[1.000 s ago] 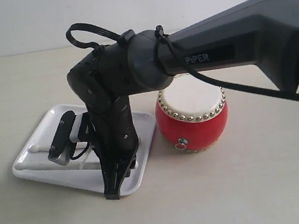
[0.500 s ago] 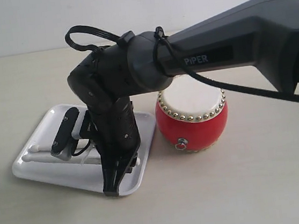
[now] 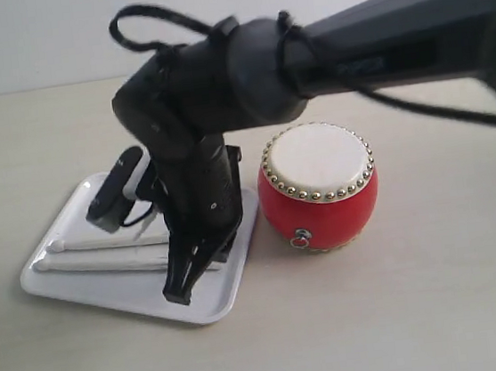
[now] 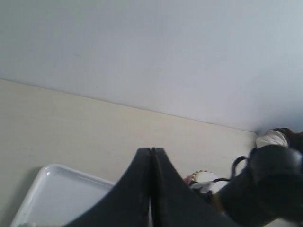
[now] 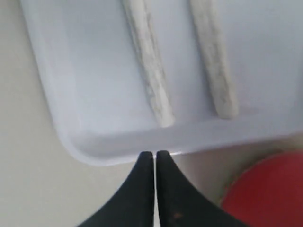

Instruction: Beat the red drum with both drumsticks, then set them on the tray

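Note:
The red drum [image 3: 319, 197] with its cream skin stands on the table, to the right of the white tray [image 3: 121, 291]. Both drumsticks lie side by side on the tray, one [image 3: 102, 243] behind the other [image 3: 96, 265]. My right gripper [image 3: 178, 292] reaches across from the right and hangs just above the tray's near right part, shut and empty. The right wrist view shows that gripper [image 5: 155, 153] at the tray's rim [image 5: 94, 85], past the ends of the two drumsticks [image 5: 151, 75] [image 5: 215, 66], with the drum [image 5: 270, 194] beside it. My left gripper [image 4: 151, 151] is shut and empty, off the tray [image 4: 61, 194].
The long dark right arm [image 3: 375, 41] spans the scene above and behind the drum, with a cable looped over its wrist. The left wrist view catches that arm [image 4: 270, 179] and a bit of the drum [image 4: 201, 177]. A pale wall rises behind the table.
The right arm has lifted up off the tray with its gripper shut and empty. Both drumsticks stay lying on the tray, now more exposed.

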You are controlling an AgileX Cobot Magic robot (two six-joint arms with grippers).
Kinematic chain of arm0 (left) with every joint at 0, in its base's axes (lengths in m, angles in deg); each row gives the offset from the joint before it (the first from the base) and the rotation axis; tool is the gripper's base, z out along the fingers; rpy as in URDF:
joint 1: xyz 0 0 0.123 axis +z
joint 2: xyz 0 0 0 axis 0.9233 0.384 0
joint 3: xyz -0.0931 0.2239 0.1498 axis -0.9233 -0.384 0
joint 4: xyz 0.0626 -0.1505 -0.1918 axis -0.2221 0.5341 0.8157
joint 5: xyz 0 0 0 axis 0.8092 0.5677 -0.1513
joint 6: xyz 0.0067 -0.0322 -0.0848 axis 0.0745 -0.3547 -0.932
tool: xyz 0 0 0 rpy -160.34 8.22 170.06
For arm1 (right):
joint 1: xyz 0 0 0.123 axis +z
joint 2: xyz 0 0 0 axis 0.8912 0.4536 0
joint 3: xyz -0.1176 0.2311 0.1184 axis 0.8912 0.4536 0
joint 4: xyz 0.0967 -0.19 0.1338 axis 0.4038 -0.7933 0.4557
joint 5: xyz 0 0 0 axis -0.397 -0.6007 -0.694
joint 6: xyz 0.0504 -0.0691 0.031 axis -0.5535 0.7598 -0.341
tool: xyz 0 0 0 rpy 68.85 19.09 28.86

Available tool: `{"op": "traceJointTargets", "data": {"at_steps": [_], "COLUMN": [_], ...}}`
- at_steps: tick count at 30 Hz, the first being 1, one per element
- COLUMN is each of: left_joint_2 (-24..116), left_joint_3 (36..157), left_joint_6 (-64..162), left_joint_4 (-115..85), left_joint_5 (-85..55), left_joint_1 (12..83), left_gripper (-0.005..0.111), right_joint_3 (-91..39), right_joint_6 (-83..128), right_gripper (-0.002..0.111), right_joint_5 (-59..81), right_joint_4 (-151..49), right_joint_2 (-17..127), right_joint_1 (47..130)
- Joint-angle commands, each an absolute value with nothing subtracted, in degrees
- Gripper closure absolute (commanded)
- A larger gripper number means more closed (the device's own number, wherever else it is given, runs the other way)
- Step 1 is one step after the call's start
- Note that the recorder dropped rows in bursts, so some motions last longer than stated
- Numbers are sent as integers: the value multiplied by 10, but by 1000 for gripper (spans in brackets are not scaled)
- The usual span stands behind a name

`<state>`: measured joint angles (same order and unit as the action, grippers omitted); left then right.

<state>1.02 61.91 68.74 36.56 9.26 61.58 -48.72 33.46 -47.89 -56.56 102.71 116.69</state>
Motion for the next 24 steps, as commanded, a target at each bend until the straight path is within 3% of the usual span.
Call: {"op": "traceJointTargets", "data": {"at_steps": [1, 9, 15, 24], "left_joint_2": [-21, -81, -115, -128], "left_joint_3": [611, 516, 511, 511], "left_joint_6": [691, 691, 705, 705], "left_joint_4": [339, 342, 355, 365], "left_joint_5": [89, 85, 85, 89], "left_joint_1": [615, 615, 615, 615], "left_gripper": [107, 107, 107, 107], "right_joint_3": [-419, -156, -3, 54], "right_joint_6": [271, 161, 142, 142], "right_gripper": [108, 108, 108, 108], "right_joint_5": [-460, -293, -181, -146], "right_joint_4": [-554, -552, -562, -572], "right_joint_2": [880, 529, 317, 175], "right_joint_1": [1159, 1159, 1159, 1159]}}
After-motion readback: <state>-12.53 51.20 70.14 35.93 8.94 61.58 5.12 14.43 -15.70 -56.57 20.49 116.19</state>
